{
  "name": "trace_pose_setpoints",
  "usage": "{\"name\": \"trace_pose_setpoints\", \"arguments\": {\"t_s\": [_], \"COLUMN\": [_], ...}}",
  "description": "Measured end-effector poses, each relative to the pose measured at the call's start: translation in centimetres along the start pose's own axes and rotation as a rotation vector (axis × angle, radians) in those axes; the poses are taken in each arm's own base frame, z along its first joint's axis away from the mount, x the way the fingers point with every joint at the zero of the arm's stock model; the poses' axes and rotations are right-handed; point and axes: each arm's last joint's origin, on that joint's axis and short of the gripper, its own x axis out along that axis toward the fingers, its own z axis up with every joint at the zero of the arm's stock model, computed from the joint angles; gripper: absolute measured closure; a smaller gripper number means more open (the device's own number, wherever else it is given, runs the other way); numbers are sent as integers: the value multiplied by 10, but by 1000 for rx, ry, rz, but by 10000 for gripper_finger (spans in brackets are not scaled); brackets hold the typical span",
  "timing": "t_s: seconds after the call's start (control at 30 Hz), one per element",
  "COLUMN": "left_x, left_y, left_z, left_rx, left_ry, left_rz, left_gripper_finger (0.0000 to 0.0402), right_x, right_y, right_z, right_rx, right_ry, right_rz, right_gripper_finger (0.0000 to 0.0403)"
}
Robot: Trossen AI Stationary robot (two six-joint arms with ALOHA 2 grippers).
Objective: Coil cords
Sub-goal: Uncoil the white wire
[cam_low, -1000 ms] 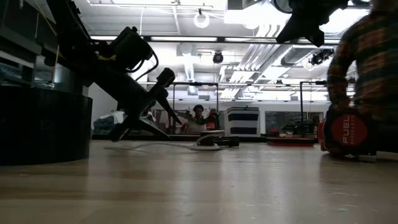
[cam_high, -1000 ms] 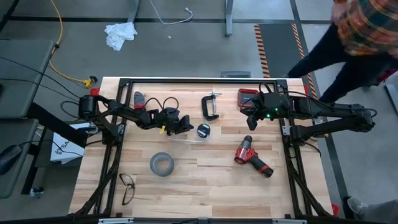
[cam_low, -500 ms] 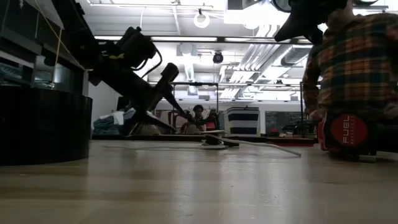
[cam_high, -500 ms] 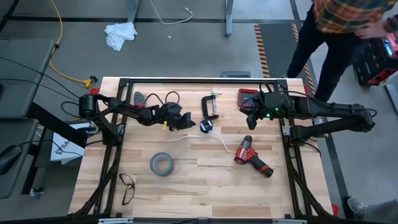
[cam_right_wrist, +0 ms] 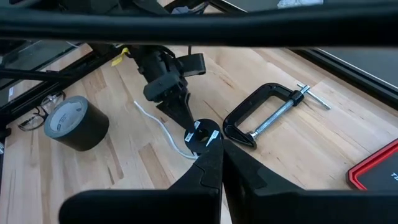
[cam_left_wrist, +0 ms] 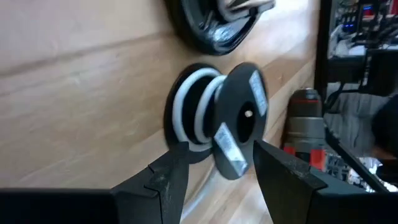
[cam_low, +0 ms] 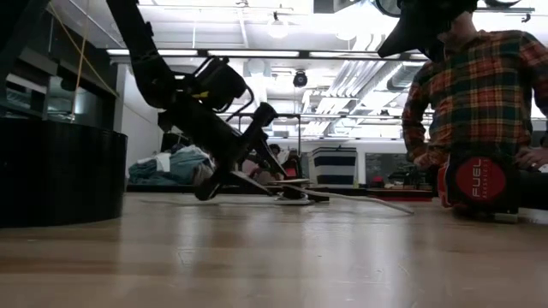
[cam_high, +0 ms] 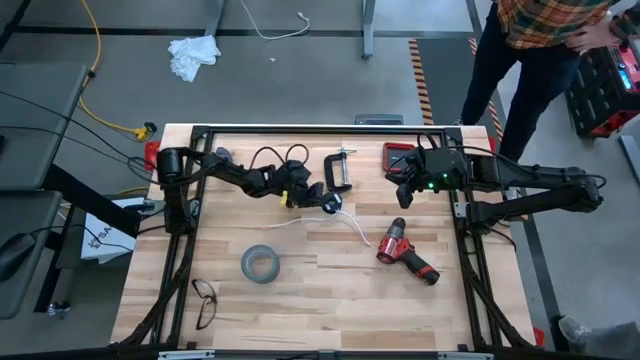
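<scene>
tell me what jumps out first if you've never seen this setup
The left gripper reaches to mid-table with its fingers open around the small black spool, the white cord trailing toward the red drill. The right gripper waits, shut, by the table's far right.

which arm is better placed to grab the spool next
Left, most likely. The left end effector is open right at the black spool, its fingers either side of it. The right end effector is shut, off by the red case beyond the clamp.
</scene>
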Motion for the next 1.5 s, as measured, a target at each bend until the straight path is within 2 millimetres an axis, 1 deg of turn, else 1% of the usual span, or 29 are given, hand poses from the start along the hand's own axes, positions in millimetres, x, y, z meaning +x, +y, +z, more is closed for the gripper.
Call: {"name": "trace_pose_setpoints", "arguments": {"t_s": [0.33,0.43,0.5,0.53,0.67,0.7,0.87,0.97,1.03,1.13,1.23,1.4,1.5], "left_x": [0,0,0,0,0,0,0,-1,-4,-14,-31,-69,-94], "left_y": [1,1,1,1,-1,-2,-4,-9,-12,-22,-38,-67,-81], "left_z": [2,3,3,3,3,3,4,7,10,12,17,21,20], "left_rx": [26,25,25,26,31,33,38,28,33,58,125,226,279], "left_ry": [-75,-98,-99,-98,-88,-91,-94,-84,-56,-13,18,41,44], "left_rz": [26,32,33,33,13,2,-23,-85,-132,-199,-283,-427,-466], "left_gripper_finger": [229,238,259,277,375,386,395,398,400,401,401,401,401], "right_x": [0,0,0,0,0,0,0,0,0,-1,-2,-3,1], "right_y": [1,1,1,1,1,1,0,2,4,9,13,19,24], "right_z": [2,2,2,2,2,2,2,5,8,14,18,18,18], "right_rx": [5,5,5,5,1,-1,-3,4,15,39,62,50,44], "right_ry": [-23,-23,-24,-24,-24,-26,-29,-55,-83,-127,-138,-121,-115], "right_rz": [1,-1,-2,-1,-2,-6,-12,3,43,124,217,321,350], "right_gripper_finger": [402,402,402,402,402,402,402,402,402,402,402,400,382]}}
